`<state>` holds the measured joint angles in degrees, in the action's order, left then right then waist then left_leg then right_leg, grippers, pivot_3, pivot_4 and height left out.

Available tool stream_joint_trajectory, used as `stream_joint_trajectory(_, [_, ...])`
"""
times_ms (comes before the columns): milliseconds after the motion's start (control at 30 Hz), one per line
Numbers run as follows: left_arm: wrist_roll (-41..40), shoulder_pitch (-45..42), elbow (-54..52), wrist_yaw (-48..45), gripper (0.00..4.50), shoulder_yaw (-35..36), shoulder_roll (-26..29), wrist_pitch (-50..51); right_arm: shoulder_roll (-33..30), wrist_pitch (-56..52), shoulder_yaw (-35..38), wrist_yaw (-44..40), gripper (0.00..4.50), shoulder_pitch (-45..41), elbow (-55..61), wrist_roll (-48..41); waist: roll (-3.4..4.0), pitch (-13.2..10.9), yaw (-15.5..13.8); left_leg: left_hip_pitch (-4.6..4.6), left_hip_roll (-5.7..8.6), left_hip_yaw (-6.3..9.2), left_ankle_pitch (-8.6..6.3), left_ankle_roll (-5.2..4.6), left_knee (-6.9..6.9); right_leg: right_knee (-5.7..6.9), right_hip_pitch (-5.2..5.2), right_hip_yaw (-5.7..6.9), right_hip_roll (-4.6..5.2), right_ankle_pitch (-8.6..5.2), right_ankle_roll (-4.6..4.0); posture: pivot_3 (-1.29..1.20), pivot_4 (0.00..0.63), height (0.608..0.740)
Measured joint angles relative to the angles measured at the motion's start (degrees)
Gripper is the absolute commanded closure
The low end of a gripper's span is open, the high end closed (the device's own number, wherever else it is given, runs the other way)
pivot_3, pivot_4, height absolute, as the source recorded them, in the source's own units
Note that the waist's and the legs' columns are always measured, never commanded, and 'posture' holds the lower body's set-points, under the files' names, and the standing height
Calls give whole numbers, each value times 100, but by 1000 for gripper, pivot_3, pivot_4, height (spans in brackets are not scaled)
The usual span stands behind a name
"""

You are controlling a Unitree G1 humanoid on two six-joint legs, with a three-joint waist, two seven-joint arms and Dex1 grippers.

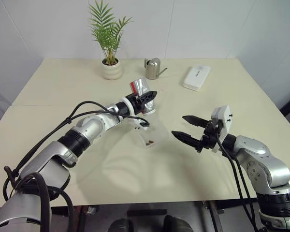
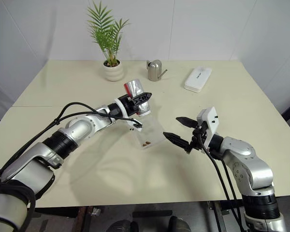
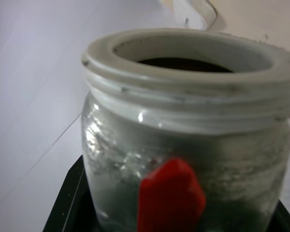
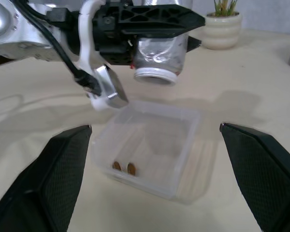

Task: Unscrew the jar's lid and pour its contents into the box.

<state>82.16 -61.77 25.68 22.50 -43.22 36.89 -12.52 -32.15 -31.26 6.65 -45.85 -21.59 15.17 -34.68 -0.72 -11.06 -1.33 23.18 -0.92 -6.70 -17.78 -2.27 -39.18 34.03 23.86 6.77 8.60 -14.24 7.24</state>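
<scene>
At frame centre the left gripper [image 4: 150, 21], jaws clamped on the upended jar [image 4: 159, 55], needed steadiness above the box [image 4: 150, 154] holding pellets [image 4: 124, 167]; the right gripper [image 1: 189, 129] gaped wide.

The two head views look forward and down from the near edge over the table [image 1: 222, 183], sharing nearly all of it. The left wrist view sits very close against the jar [image 3: 183, 145]. The right wrist view faces left, low and near the box [image 4: 150, 150], sharing jar and box with the head views
</scene>
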Motion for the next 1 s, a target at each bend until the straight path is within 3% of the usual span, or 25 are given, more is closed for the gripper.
stream_joint_trajectory(167, [-985, 300, -280, -533, 2562, 560, 34, -343, 20, -2, -1, -1, 28, -1, 0, -10, 0, 0, -2, 0, -2, 2, 0, -1, -5, 6, 0, -2, 3, 0, 0, 0, 150, 740])
stream_joint_trajectory(400, [-3478, 820, -699, -2035, 2562, 2138, -16, -435, -104, 0, -7, -236, 28, 0, -13, 10, 0, 0, 7, -4, -2, 3, 1, -1, -9, 10, 1, -6, 3, 0, 0, 0, 150, 740])
stream_joint_trajectory(500, [-5053, 1087, -732, -3197, 2562, 3029, -455, 415, -168, 45, -18, -427, 28, -2, -80, 57, 0, 0, 3, -5, -2, -1, 1, -1, -21, 16, -4, -4, 1, 0, 0, 0, 150, 740])
stream_joint_trajectory(600, [-6458, 1143, -738, -3906, 2562, 4064, -1017, 2181, -330, 155, -106, -680, 28, -61, -228, 155, -1, 0, 16, -3, -1, 1, 1, -3, -39, 23, -9, -6, -2, 3, 6, 0, 150, 740])
stream_joint_trajectory(667, [-7371, 1136, -749, -3902, 2562, 5144, -1343, 3641, -442, 284, -171, -896, 28, -107, -288, 219, -3, 2, 52, -6, -2, 11, 1, -4, -41, 23, -13, -8, -3, 5, 8, 0, 150, 740])
stream_joint_trajectory(767, [-8089, 1251, -728, -3667, 2562, 6109, -1377, 4496, -535, 443, -179, -1115, 28, -154, -496, 310, -8, 5, 128, -8, 0, 54, 1, -3, -40, 24, -14, -8, -2, 5, 8, 0, 150, 740])
stream_joint_trajectory(867, [-8478, 1331, -508, -3416, 2562, 6673, -1305, 4578, -534, 630, -198, -1260, 28, -276, -700, 371, -14, 8, 138, -8, 1, 58, 2, -2, -41, 24, -15, -7, -2, 6, 8, 0, 150, 740])
stream_joint_trajectory(1000, [-8607, 1799, 111, -3262, 2562, 6985, -806, 3866, -535, 912, -191, -1371, 28, -376, -936, 515, -23, 14, 155, -15, 0, 55, -1, 4, -35, 21, -16, -8, -2, 6, 7, 0, 150, 740])
